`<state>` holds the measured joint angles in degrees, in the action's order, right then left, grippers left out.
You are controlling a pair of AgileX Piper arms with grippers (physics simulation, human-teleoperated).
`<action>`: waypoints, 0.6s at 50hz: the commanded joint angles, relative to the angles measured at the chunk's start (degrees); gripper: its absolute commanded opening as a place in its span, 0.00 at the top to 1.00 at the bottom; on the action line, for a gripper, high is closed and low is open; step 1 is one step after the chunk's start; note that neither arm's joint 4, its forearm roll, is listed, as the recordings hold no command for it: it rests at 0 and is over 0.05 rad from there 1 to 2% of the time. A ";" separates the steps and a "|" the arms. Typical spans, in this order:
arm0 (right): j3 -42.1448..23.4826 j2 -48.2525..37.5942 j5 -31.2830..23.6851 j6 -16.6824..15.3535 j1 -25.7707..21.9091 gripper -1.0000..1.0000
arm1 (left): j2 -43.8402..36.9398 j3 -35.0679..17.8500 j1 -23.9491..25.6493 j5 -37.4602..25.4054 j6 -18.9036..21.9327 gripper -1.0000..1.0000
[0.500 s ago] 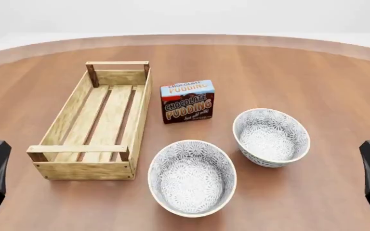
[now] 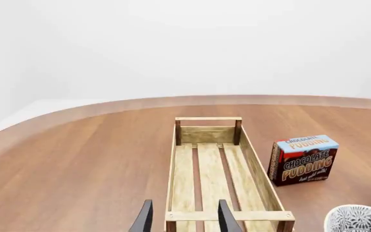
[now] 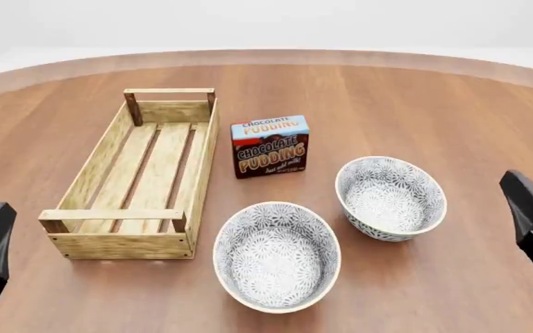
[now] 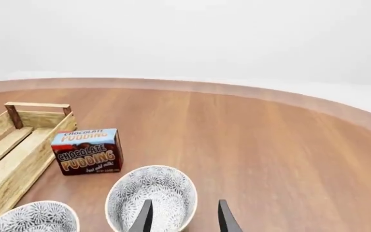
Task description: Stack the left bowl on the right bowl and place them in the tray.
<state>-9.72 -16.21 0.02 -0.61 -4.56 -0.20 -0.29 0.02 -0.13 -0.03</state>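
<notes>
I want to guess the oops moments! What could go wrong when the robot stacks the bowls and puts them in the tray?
The pudding box stands close beside the tray and behind both bowls, so a carried bowl might knock it over. The left bowl looks nearly as wide as the tray's inside, so the stack might catch on a plank side.

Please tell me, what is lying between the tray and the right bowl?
In the front view, the chocolate pudding box stands between the tray and the right bowl, toward the far side; the left bowl sits nearer.

The left gripper [image 2: 181, 220] has its fingers parted, holding nothing. The right gripper [image 4: 183, 218] is likewise spread and holds nothing.
</notes>
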 commanded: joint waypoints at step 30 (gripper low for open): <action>-28.16 -26.89 -11.33 -0.65 -23.06 0.00 | 0.00 -0.01 0.00 0.00 0.00 0.00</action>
<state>-34.11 -39.74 -10.17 -1.00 -24.36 -0.20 -0.29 0.03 -0.14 -0.04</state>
